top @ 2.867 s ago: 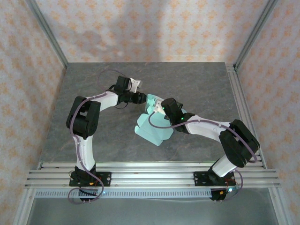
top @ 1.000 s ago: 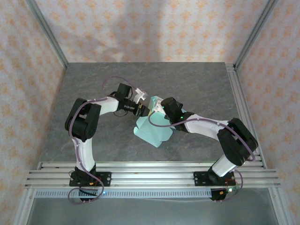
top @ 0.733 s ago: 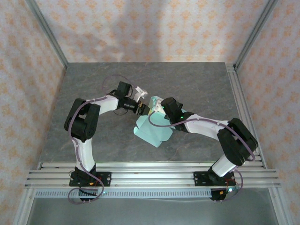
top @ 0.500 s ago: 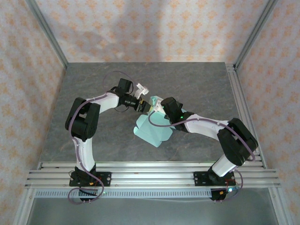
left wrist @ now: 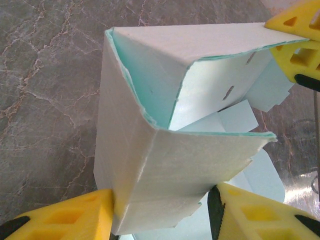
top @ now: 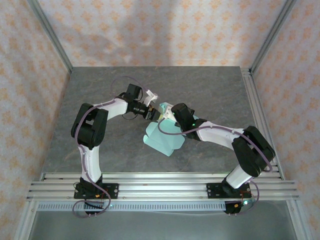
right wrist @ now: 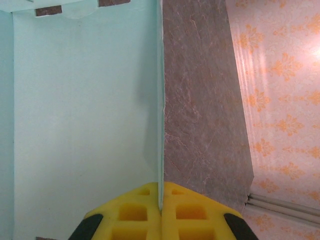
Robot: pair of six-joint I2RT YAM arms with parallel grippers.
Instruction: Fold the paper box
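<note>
The paper box point(top: 162, 137) lies about midway between the left and right edges of the grey table point(top: 100, 100), a little nearer the near edge than the far one. Most of it is flat mint card spread on the table, while its far end is folded up into an open, unfinished sleeve.

The left gripper point(top: 154, 115) reaches in from the left at that raised far end. In the left wrist view its two yellow fingers point(left wrist: 75, 220) stand roughly half apart at the bottom of the picture. The near wall of the sleeve sits between them and the pincer is still part open around the card, not yet gripping the box. Above that wall the sleeve gapes open, showing its mint inner face, two small slots and loose flaps lying on the table beyond.

The right gripper point(top: 167, 113) comes in from the right and meets the same raised end, close beside the left one. Its wrist view shows its yellow fingertips point(right wrist: 135, 212) pressed together on the thin edge of an upright panel — fully closed, pinching the card. A yellow piece at the upper right corner of the left wrist view is probably one of these right fingers, though too little of it shows to be sure.
</note>
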